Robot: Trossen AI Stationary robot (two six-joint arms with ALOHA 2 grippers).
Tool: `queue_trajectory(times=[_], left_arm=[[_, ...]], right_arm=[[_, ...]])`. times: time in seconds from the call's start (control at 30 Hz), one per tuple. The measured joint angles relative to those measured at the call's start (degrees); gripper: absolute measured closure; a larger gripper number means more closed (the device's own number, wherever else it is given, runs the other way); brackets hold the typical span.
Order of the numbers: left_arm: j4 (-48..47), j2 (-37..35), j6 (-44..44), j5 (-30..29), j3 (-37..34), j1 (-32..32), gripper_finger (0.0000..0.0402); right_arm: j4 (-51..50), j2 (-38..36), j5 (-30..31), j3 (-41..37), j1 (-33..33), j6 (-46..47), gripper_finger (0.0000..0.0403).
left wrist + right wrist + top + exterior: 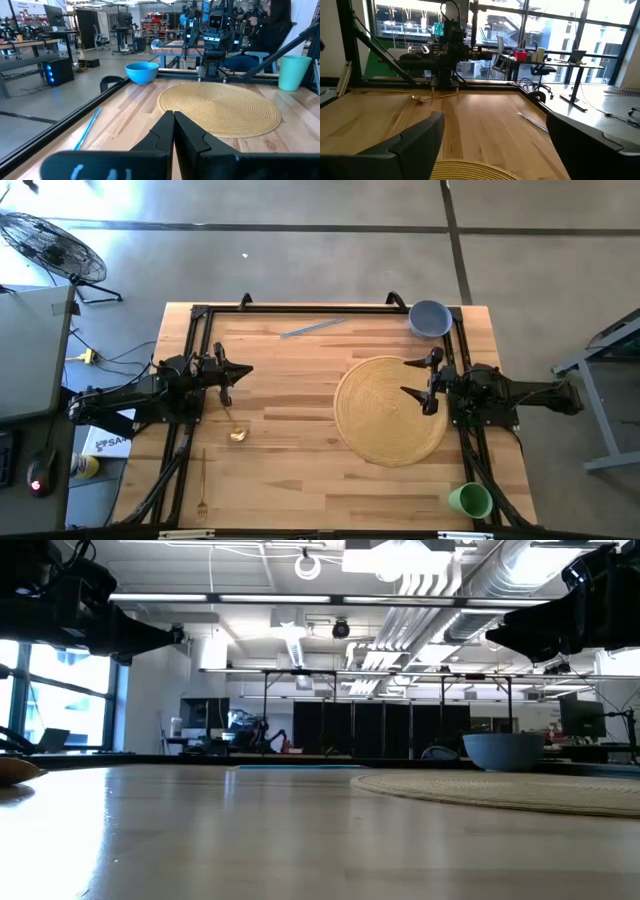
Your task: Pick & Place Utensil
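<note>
A gold spoon (234, 427) lies flat on the wooden table left of centre, its bowl toward the near edge; it also shows in the right wrist view (421, 98). A gold fork (202, 485) lies near the front left edge. A thin blue utensil (312, 328) lies at the far edge; it also shows in the left wrist view (87, 129). My left gripper (245, 370) is shut and empty, held above the table just beyond the spoon's handle. My right gripper (408, 377) is open and empty above the round woven placemat (392, 410).
A blue bowl (430, 318) stands at the far right corner and a green cup (470, 500) at the near right corner. A black frame (300, 308) runs along the table's far and side edges. Bare wood lies between spoon and placemat.
</note>
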Motion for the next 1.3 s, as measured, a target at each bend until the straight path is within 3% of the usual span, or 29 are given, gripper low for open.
queue_trajectory(times=[0.3, 0.57, 0.67, 0.97, 1.2, 1.3], left_arm=[[0.0, 0.0, 0.0, 0.0, 0.0, 0.0, 0.0394], [3.6, 0.0, 11.0, -6.4, 0.0, 0.0, 0.0394], [2.8, 0.0, 9.3, -6.4, 0.0, 0.0, 0.0394], [3.4, 0.0, -7.0, -0.5, 0.0, 0.0, 0.0394], [7.8, 0.7, -8.0, -2.6, 0.0, 0.0, 0.0394], [11.9, 2.1, -8.5, -0.9, 0.0, 0.0, 0.0394]], right_arm=[[0.0, 0.0, 0.0, 0.0, 0.0, 0.0, 0.0059], [0.0, 0.0, 0.0, 0.0, 0.0, 0.0, 0.0059], [0.0, 0.0, 0.0, 0.0, 0.0, 0.0, 0.0059], [0.0, 0.0, 0.0, 0.0, 0.0, 0.0, 0.0059], [0.0, 0.0, 0.0, 0.0, 0.0, 0.0, 0.0059], [0.0, 0.0, 0.0, 0.0, 0.0, 0.0, 0.0059]])
